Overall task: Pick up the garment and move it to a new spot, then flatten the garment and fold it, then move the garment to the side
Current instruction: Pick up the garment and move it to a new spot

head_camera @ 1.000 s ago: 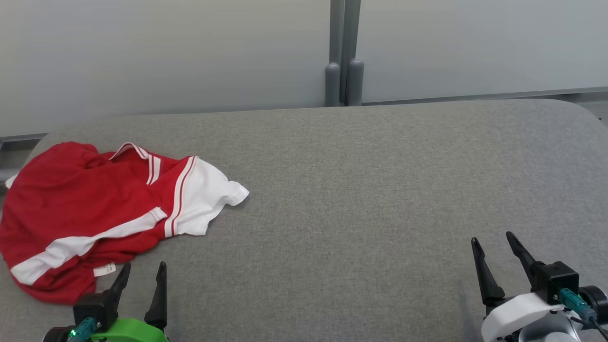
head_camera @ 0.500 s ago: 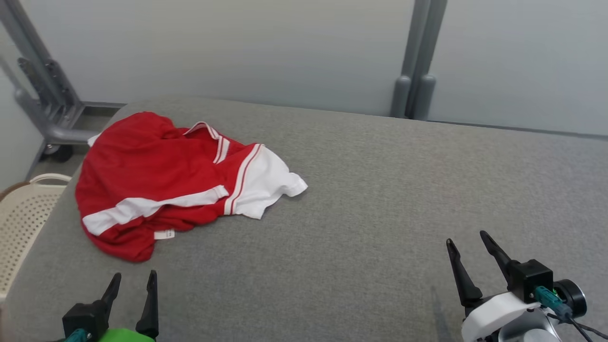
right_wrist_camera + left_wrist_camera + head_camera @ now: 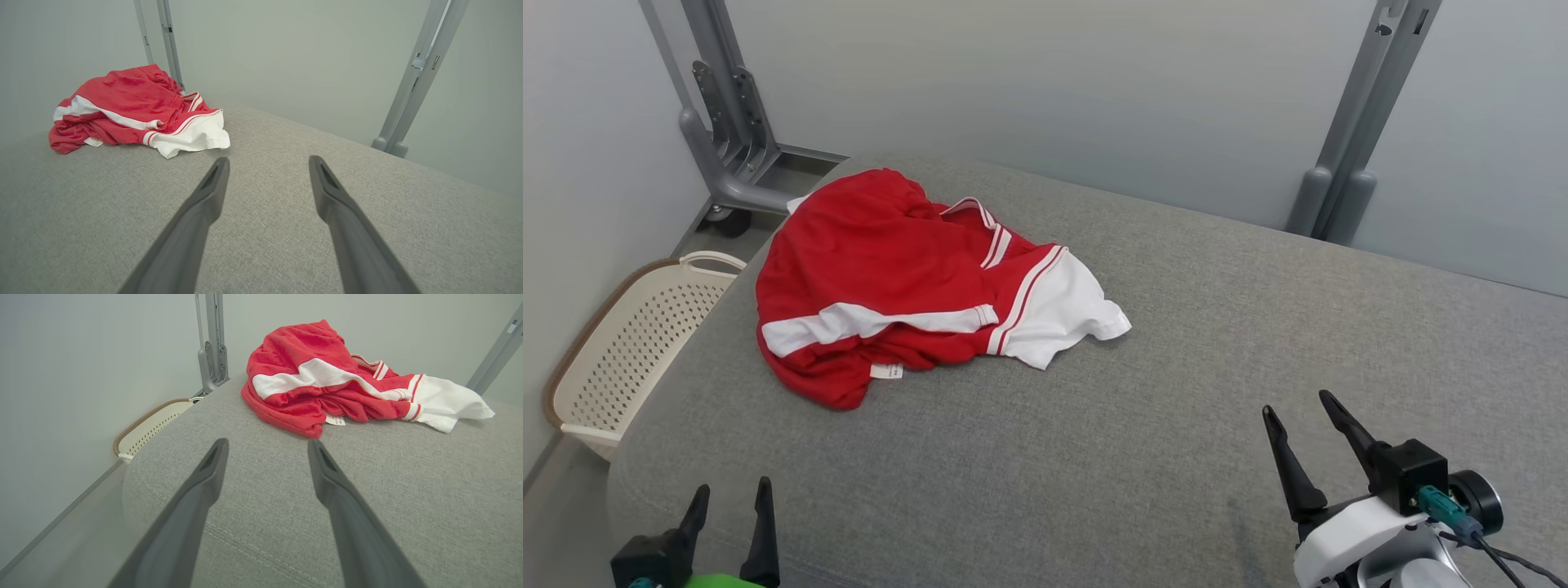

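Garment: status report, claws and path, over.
Left claw and right claw open, empty. Garment crumpled on table, far left, untouched. Nothing in the way; basket beside table.

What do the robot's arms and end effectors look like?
The left end effector and right end effector each have two long, dark, pointed fingers on a black block. The left wrist shell is bright green; the right wrist shell is white, with a teal plug and thin black cable.

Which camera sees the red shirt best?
The head view: it looks down on the whole shirt, crumpled on the grey table. The left wrist view shows it low and side-on, its far part hidden. The right wrist view shows it smaller, off to one side.
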### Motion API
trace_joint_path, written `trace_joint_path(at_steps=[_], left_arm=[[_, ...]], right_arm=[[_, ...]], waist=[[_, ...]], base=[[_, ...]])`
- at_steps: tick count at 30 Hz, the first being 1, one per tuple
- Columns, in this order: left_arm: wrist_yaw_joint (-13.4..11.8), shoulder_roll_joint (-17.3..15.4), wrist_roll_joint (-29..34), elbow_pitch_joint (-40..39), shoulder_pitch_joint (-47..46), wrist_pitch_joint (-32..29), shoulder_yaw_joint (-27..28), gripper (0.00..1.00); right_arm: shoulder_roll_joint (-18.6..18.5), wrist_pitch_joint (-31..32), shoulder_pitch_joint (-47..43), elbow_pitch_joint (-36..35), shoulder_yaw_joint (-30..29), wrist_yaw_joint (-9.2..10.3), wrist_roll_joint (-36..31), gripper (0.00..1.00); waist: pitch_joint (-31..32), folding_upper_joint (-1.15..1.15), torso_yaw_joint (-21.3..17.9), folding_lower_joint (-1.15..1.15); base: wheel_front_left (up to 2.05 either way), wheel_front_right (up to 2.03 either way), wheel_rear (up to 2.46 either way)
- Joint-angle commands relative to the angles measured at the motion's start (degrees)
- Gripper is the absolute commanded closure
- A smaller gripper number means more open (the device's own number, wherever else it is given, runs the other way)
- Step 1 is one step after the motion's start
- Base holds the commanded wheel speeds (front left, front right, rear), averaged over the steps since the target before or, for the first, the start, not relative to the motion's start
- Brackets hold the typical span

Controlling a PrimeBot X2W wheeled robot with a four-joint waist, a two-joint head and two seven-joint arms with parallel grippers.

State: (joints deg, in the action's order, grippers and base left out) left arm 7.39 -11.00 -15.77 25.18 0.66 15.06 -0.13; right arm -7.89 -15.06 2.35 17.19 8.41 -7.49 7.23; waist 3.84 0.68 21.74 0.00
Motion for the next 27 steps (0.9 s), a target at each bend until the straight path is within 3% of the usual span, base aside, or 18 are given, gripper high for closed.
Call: trace_joint_path(at_steps=[1, 3, 12, 19, 23, 27], left_arm=[[0.0, 0.6, -0.3, 0.7, -0.6, 0.2, 0.2, 0.0], [0.0, 0.9, -1.1, 1.9, -2.4, -0.4, 0.3, 0.0], [-2.1, 4.3, -7.3, 5.2, -21.8, -17.1, 0.5, 0.0], [-5.1, 2.3, -8.5, 13.5, -35.5, -26.2, 1.3, 0.0], [-6.5, 0.7, -8.7, 19.8, -39.1, -28.8, 1.7, 0.0], [-6.9, 0.1, -9.1, 23.1, -40.7, -27.0, 2.4, 0.0]], right_arm=[[-0.3, -0.2, 0.3, -0.4, -0.2, 0.0, 0.3, 0.0], [-0.6, -0.2, 0.1, -0.9, -0.3, 0.0, 0.3, 0.0], [-1.3, -0.2, 1.9, -8.2, -2.8, 0.0, -2.7, 0.0], [-2.7, -0.2, 5.0, -11.5, -0.5, 0.0, -2.9, 0.0], [-2.3, -0.2, 6.3, -11.3, 0.7, 0.0, -2.3, 0.0], [-1.7, -0.2, 7.1, -11.2, 1.5, 0.0, -2.1, 0.0]], waist=[[-0.2, -0.68, -0.4, 0.0], [-0.8, -0.68, -0.9, 0.0], [-12.0, -0.68, -3.4, 0.0], [-18.9, -0.68, -6.4, 0.0], [-19.8, -0.68, -8.5, 0.0], [-19.9, -0.68, -9.8, 0.0]], base=[[0.0, 0.0, 0.0], [0.0, 0.0, 0.0], [0.0, 0.0, 0.0], [0.0, 0.0, 0.0], [0.0, 0.0, 0.0], [0.0, 0.0, 0.0]])
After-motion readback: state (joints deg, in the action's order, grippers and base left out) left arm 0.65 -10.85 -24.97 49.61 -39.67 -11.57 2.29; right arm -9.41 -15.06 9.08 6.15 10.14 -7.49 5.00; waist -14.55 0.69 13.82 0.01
